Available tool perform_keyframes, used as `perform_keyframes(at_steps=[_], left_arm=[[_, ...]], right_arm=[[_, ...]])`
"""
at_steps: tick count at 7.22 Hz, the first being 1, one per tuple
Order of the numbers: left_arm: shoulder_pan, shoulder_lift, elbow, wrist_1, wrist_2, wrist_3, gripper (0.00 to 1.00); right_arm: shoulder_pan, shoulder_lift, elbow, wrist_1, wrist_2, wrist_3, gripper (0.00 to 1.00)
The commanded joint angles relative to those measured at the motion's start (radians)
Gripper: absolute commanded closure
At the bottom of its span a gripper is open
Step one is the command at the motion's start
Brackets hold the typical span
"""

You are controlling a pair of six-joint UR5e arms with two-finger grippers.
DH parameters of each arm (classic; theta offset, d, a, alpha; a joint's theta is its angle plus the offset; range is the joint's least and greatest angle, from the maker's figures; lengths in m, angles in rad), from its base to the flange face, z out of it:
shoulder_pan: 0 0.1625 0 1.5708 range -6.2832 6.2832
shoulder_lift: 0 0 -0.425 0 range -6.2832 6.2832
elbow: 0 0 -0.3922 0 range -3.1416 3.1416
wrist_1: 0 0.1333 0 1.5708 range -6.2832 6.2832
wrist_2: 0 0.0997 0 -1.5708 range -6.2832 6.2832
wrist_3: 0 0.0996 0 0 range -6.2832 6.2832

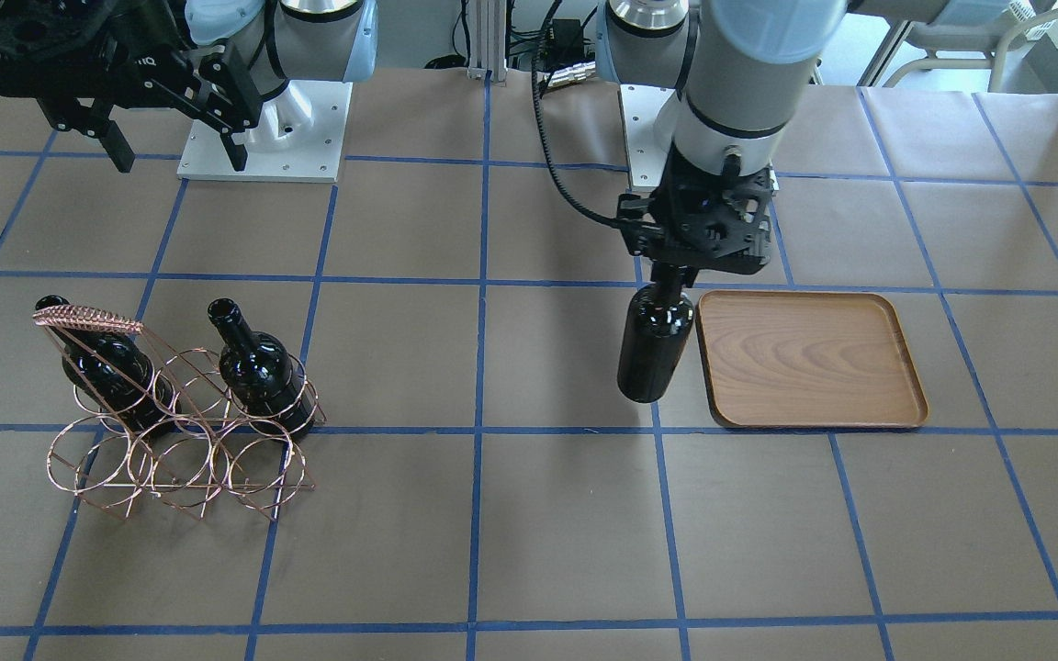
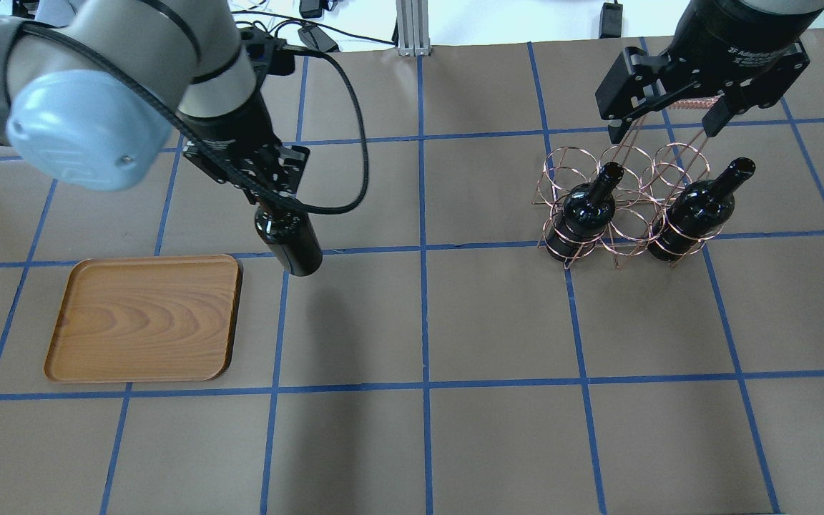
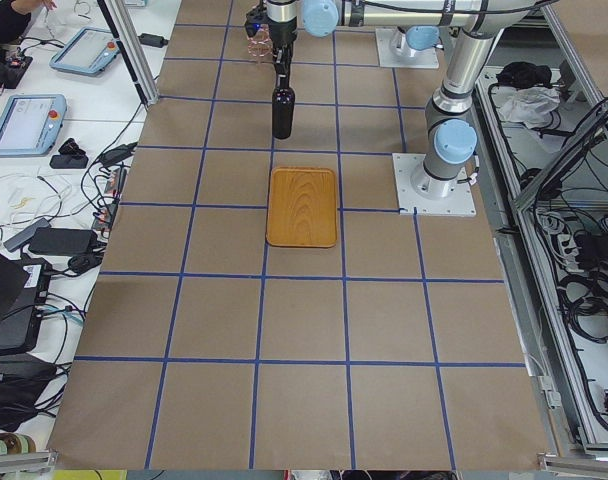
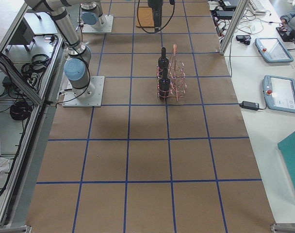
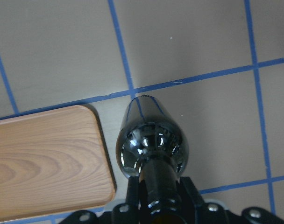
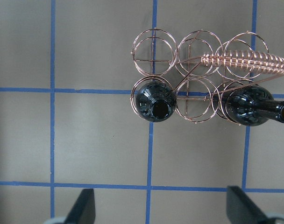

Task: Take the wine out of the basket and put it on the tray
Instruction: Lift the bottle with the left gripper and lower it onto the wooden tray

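Basket (image 1: 88, 319) at lower left holds two bottles (image 1: 258, 372); left end effector (image 1: 673, 275) clamps neck of glossy black wine (image 1: 655, 349); right end effector (image 1: 180, 147) spread, unloaded.

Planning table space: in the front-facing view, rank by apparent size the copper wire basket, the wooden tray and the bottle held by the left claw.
Largest: copper-coloured wire basket.
Next: flat brown wooden tray.
Smallest: glossy near-black wine bottle, gripped by the left claw.
No close calls.

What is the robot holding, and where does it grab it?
The left gripper holds a wine bottle by its neck. The right gripper holds nothing.
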Motion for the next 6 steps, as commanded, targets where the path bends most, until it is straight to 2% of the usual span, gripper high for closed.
perform_keyframes(at_steps=[1, 3, 6], left_arm=[[0.181, 0.037, -0.066, 0.003, 0.005, 0.187, 1.00], [0.310, 0.057, -0.146, 0.033, 0.004, 0.304, 1.00], [0.436, 0.053, -0.191, 0.037, -0.001, 0.378, 1.00]], right_arm=[[-0.001, 0.001, 0.000, -0.001, -0.002, -0.001, 0.00], [-0.001, 0.000, 0.000, -0.001, 0.001, 0.001, 0.00], [-0.001, 0.001, 0.000, 0.000, 0.001, -0.001, 0.00]])
